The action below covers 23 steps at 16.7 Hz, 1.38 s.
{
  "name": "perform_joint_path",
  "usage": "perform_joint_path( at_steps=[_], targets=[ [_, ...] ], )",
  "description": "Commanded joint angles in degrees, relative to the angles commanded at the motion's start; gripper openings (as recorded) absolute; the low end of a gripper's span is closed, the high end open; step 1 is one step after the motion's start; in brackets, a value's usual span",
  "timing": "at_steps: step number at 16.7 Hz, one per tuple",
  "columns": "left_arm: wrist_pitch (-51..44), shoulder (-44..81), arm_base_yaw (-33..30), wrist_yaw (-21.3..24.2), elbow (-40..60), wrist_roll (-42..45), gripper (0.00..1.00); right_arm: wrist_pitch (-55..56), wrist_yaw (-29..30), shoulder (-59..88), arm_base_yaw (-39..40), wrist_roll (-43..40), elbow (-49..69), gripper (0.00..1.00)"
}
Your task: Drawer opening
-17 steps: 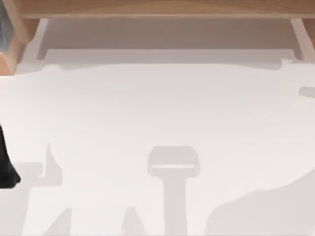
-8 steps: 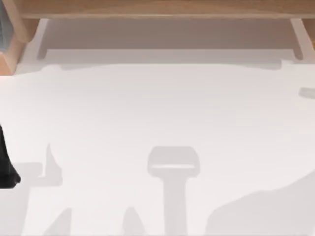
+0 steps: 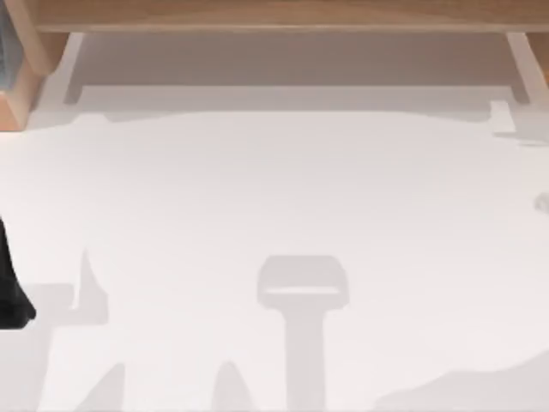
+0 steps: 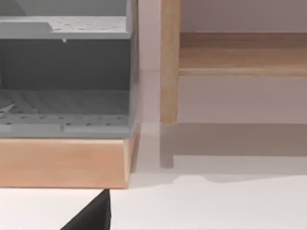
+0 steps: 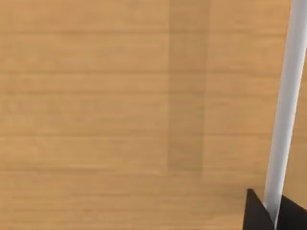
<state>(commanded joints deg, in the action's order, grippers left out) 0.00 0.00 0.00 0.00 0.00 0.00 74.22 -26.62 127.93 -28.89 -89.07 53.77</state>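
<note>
Right wrist view: wooden drawer front [image 5: 120, 115] close ahead, pale bar handle [image 5: 283, 110] running across it. Right gripper [image 5: 274, 214] at handle — two dark fingers [image 5: 254, 213] closed on bar, one each side, gripping it.

Left arm [image 3: 10, 283] parked at tabletop [image 3: 274, 215] left edge; its finger state cannot be told.

Wooden cabinet [image 3: 274, 17] along far edge of tabletop.

Judgement: stay closed squarely on bar and pull straight out along drawer travel — no twisting.

No brands, labels or writing legible.
</note>
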Motion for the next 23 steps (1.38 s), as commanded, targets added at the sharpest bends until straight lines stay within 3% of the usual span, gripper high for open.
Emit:
perform_joint_path(
  at_steps=[6,13,19,23],
  targets=[
    [0.0,0.0,0.0,0.0,0.0,0.0,1.00,0.8,-0.5,-0.5,-0.3,0.0,-0.9,0.00],
    [0.0,0.0,0.0,0.0,0.0,0.0,1.00,7.6,-4.6,-5.1,-4.4,0.1,-13.3,0.00],
    [0.0,0.0,0.0,0.0,0.0,0.0,1.00,8.4,-5.1,-5.5,-4.6,0.1,-13.9,0.00],
    [0.0,0.0,0.0,0.0,0.0,0.0,1.00,12.2,-8.6,-7.5,-7.9,0.0,-19.9,0.00]
  ],
)
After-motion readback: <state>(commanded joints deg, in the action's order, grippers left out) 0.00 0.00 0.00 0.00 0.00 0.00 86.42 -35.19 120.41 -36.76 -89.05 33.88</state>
